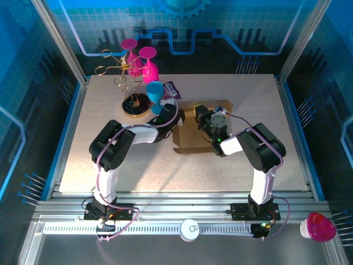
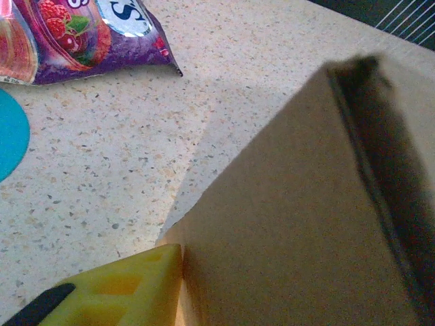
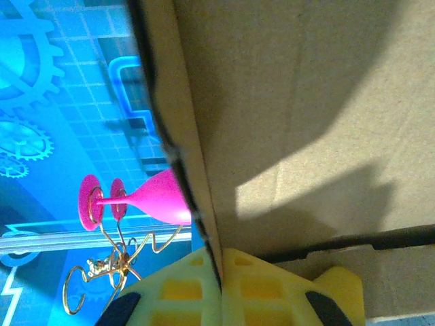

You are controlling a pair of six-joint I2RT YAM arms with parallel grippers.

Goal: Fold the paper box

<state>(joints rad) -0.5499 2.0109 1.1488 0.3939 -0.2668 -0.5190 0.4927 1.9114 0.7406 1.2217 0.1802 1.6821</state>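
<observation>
Paper box (image 1: 186, 139) is being pinched on a raised panel's edge by the right gripper (image 3: 219, 261), while the left gripper (image 2: 166, 272) is touching another flap, its grip unclear. Plain brown creased cardboard is lying mid-table between the arms, stretching roughly left to right across the speckled beige table (image 1: 110, 160), with blue gear-patterned walls (image 1: 231, 27) surrounding it.

Blue goblet (image 1: 155, 93) near paper box (image 1: 188, 139)

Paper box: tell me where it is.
Top view: the paper box lies on the table, right of centre, on the near side of the purple snack packet and blue cup.
</observation>
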